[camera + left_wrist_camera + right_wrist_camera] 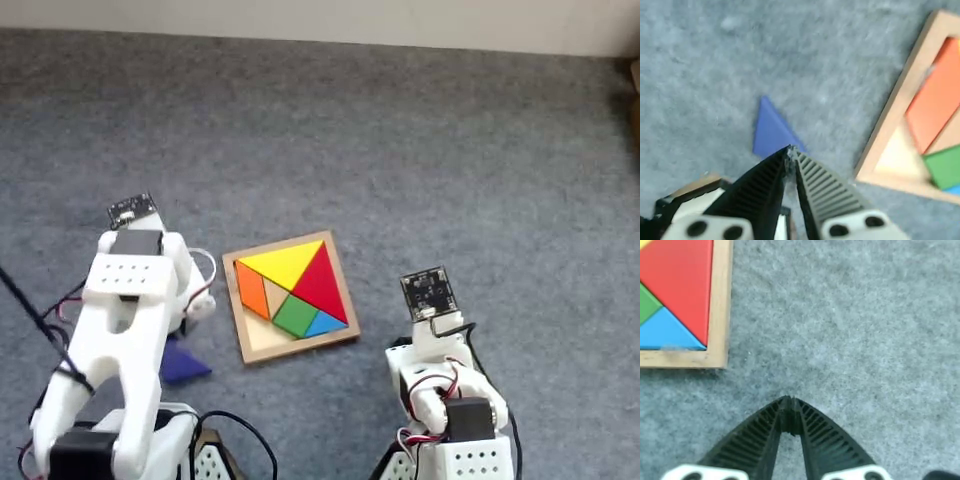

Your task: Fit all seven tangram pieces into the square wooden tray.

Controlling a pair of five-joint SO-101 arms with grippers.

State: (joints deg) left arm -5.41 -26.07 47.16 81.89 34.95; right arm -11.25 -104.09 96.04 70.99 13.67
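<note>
Square wooden tray (262, 342) in the middle of the grey carpet (450, 150), turned a little. Six pieces inside:
- yellow triangle (285, 265) at 12 o'clock
- red triangle (322, 282) at 3
- orange piece (251, 288) at 9
- small tan triangle (274, 296) near the middle
- green square (295, 315) at 6
- light blue triangle (325, 323) at 5

Bare wood left at 7 o'clock, along the tray's near edge.

Dark blue triangle (183, 365) out of the tray, flat on the carpet at 8 o'clock from it, near but not touching.

Left arm (125, 330) at 9 o'clock from the tray, partly over the dark blue triangle. Left gripper (791, 152) pinched all the way closed, tips together right at the edge of the dark blue triangle, nothing between them. Cannot tell if touching the piece or just above it.

Right arm (445, 400) at 4 o'clock from the tray. Right gripper (790, 415) pinched closed too, nothing in it, over bare carpet near the tray corner with the light blue triangle.
</note>
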